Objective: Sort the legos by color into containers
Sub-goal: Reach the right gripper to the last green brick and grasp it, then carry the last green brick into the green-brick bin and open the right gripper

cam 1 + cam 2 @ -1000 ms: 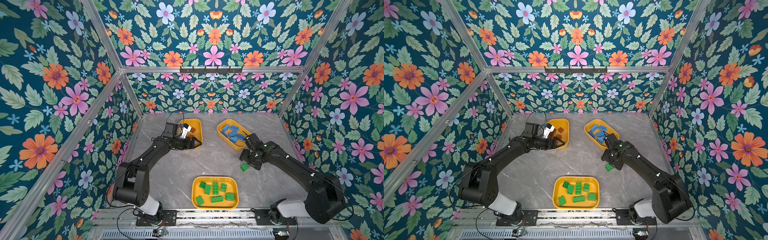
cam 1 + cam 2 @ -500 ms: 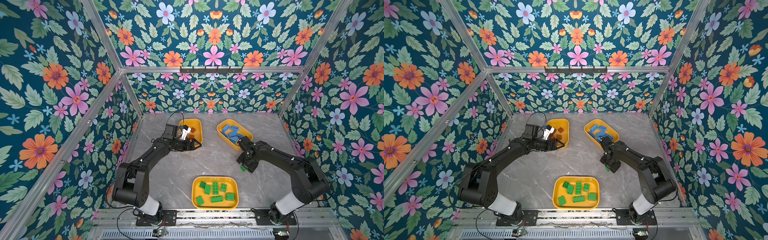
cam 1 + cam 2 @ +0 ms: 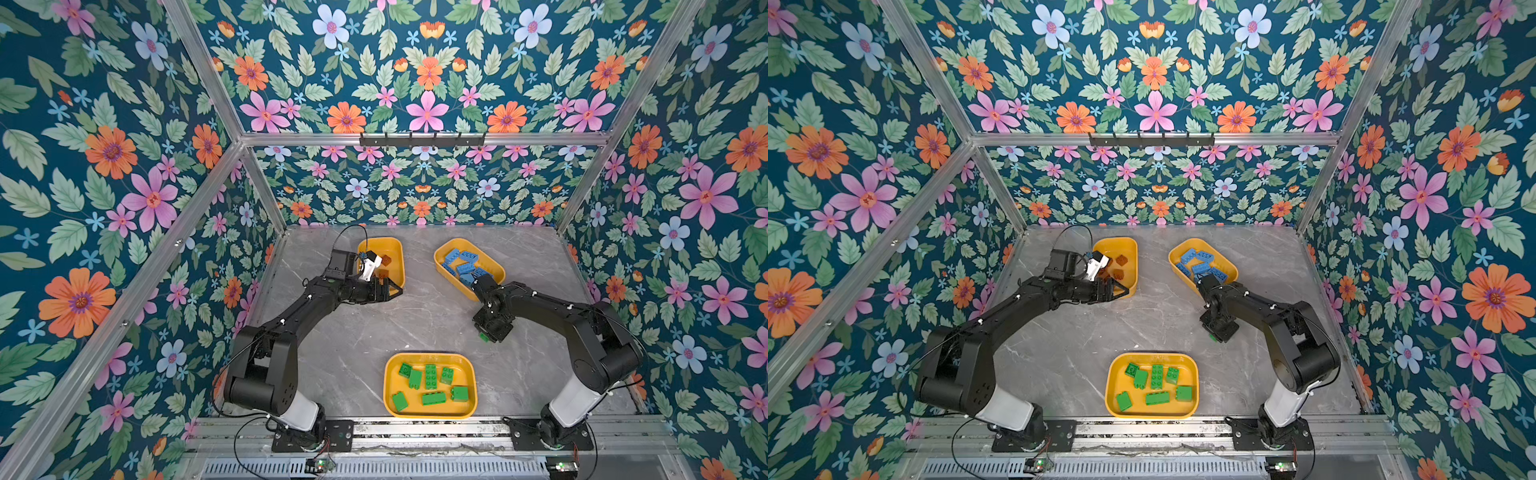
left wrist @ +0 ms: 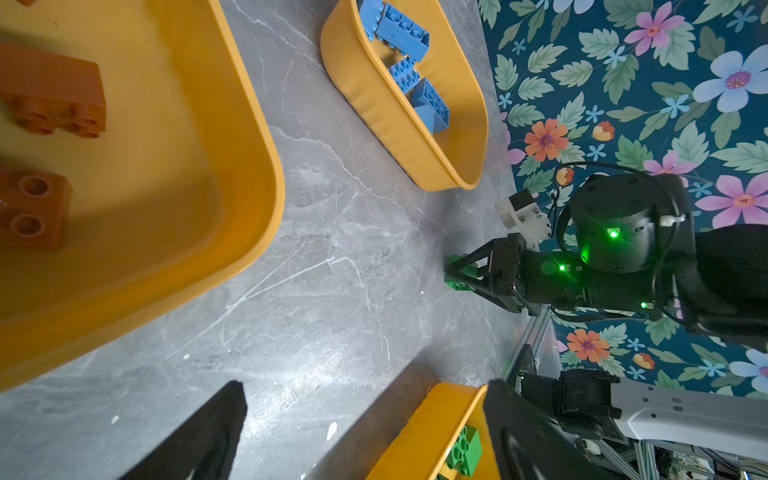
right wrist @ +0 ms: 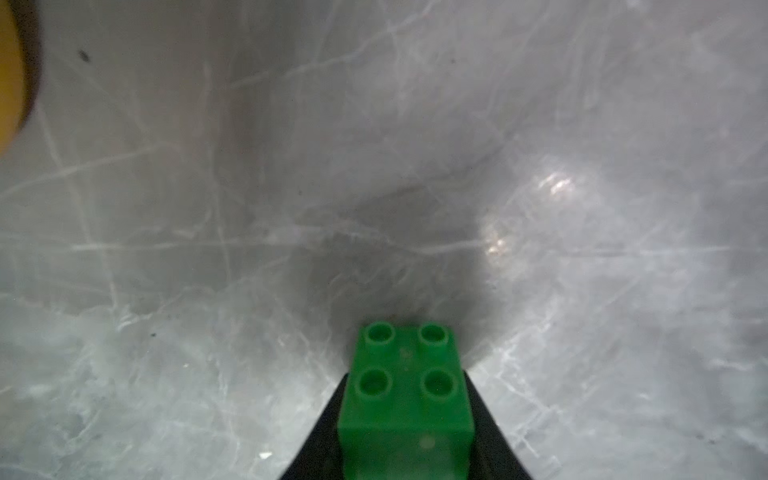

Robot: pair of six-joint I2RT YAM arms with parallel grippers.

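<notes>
The right gripper (image 3: 488, 335) is clamped narrow on a square green brick (image 5: 405, 399), four studs up, low over the bench (image 3: 374, 324) right of centre. Whether the brick has left the surface cannot be told. Being square, it has no long axis to line up.

The move ahead likely turns on one relation: the near tray (image 3: 388, 386), which holds the other green bricks (image 3: 431, 376), lies nearer and to the left of the held brick, close by, with its long side running left to right. The right arm is much the nearer to it.

The left gripper (image 3: 392, 291) stands wide open and empty at the near edge of the far left tray (image 3: 397, 257), which holds brown bricks (image 3: 386, 260). The far right tray (image 3: 437, 259) holds blue bricks (image 3: 465, 262). No other loose brick shows on the bench.

The bench is grey, marbled, smooth and faintly scratched. Flowered walls on a metal frame close in three sides.
</notes>
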